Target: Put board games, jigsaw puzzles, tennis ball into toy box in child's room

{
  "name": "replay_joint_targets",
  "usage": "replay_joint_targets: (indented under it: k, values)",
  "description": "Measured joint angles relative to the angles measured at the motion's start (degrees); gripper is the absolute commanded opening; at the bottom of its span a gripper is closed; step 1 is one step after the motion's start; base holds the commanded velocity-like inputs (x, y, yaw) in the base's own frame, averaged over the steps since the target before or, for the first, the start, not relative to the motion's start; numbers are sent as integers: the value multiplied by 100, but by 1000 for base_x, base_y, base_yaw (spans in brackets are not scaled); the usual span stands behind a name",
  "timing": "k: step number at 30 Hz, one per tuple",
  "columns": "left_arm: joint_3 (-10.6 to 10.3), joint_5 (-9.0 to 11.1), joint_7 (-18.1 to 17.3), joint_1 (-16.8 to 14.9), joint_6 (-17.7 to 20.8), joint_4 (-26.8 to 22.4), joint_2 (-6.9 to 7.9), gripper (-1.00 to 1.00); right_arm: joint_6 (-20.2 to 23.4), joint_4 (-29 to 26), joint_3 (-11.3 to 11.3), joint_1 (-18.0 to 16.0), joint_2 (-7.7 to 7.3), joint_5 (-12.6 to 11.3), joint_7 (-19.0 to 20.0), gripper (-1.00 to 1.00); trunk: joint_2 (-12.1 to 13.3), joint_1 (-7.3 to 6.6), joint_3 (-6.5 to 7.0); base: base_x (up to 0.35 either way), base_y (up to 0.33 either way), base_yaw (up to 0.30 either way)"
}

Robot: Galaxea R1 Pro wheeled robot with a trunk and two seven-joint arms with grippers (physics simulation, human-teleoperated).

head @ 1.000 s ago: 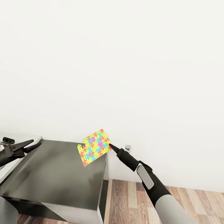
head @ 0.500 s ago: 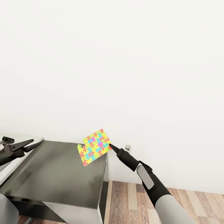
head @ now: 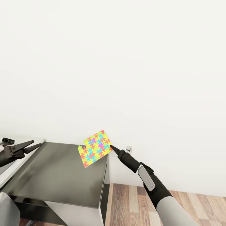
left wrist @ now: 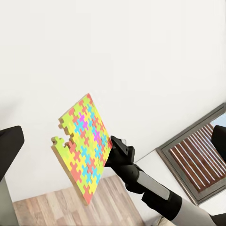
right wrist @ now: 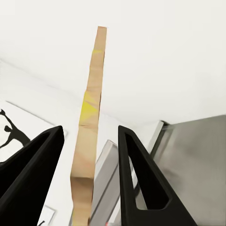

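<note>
A jigsaw puzzle [head: 95,148], a thin square of bright interlocking pieces, hangs tilted in the air over the far right corner of the table's dark-grey section [head: 59,172]. My right gripper [head: 111,147] is shut on its right edge. The right wrist view shows the puzzle [right wrist: 92,122] edge-on between the two black fingers [right wrist: 136,169]. In the left wrist view the puzzle [left wrist: 84,146] faces the camera with the right gripper [left wrist: 113,147] at its edge. My left gripper [head: 36,143] hovers open over the table's left side, holding nothing.
A white wall stands close behind the table. Wooden floor [head: 135,201] lies to the right of the table's end panel. A small wall socket [head: 128,148] sits just behind my right gripper. A small dark object [head: 8,140] rests at the far left.
The table has slid slightly right in the picture while both arms and the puzzle keep their places, so the view has shifted. The right gripper's hold is unchanged.
</note>
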Motion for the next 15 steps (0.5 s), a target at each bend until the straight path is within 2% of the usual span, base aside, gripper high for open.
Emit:
replay_joint_targets:
  k: [10, 15]
  values:
    - [0, 0, 0, -1, 1, 0, 0, 100, 0, 0, 1, 0, 1, 0, -1, -100, 0, 0, 95, -5, 0, 0]
    - [1, 0, 0, 1, -3, 1, 0, 100, 0, 0, 1, 0, 2, 4, -3, -100, 0, 1, 142, -69, 0, 0]
